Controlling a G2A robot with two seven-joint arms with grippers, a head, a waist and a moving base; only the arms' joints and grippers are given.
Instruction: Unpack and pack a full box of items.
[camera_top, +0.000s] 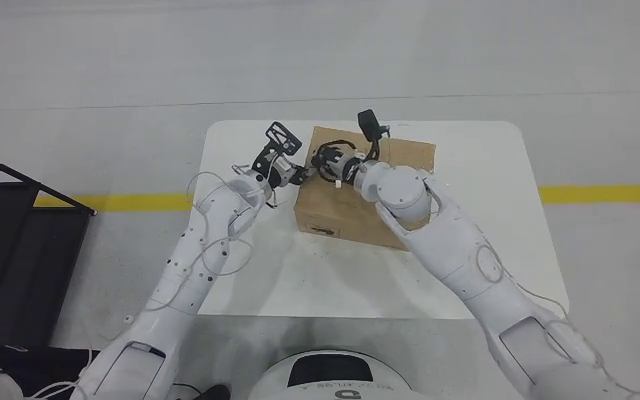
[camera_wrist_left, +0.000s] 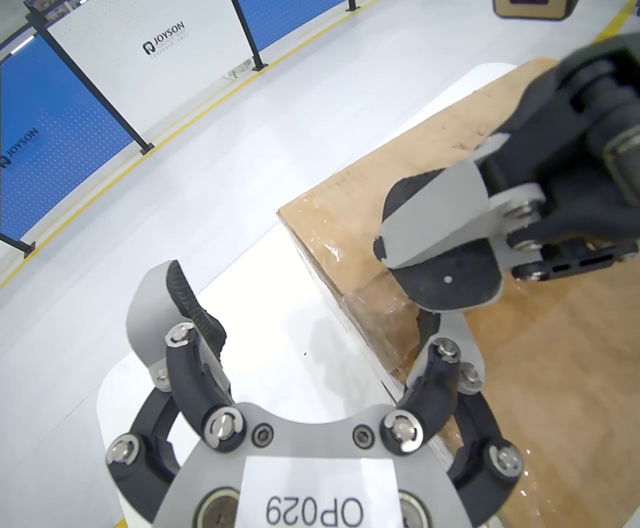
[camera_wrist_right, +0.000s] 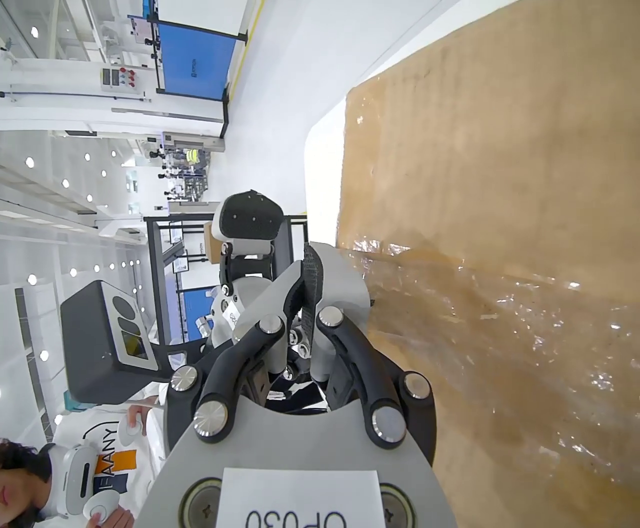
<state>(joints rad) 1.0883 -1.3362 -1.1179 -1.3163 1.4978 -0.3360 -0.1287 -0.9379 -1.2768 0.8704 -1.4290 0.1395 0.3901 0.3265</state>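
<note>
- The pale grey floor (camera_top: 320, 60) spreads around everything, smooth and glossy, crossed by a yellow line (camera_top: 590, 193) that runs behind the worktop on both sides.
- The worktop (camera_top: 480, 200) is a white slab with rounded corners, plain and matte.
- Blue partition panels (camera_wrist_left: 55, 140) on black posts stand along the room's edge in the left wrist view, with a white panel (camera_wrist_left: 150, 65) between them.
- A dark rack (camera_top: 30, 260) stands on the floor, well apart from the worktop, at the robot's left.
- The box (camera_top: 345, 215) is brown cardboard. It sits on the far half of the worktop near the middle, turned a little askew, with its top closed.
- Clear tape (camera_wrist_right: 500, 310), wrinkled and shiny, covers the box's top seam and folds over its edge.
- The left end effector (camera_wrist_left: 300, 305) is spread wide at the middle of the box's left side. One finger lies against the taped edge of the box and the other hangs above the bare worktop beside it.
- The right end effector (camera_wrist_right: 320, 260) has its fingers drawn together. It sits low over the box's top at that same side, just beside the left one. I cannot tell whether anything is pinched between its pads.
</note>
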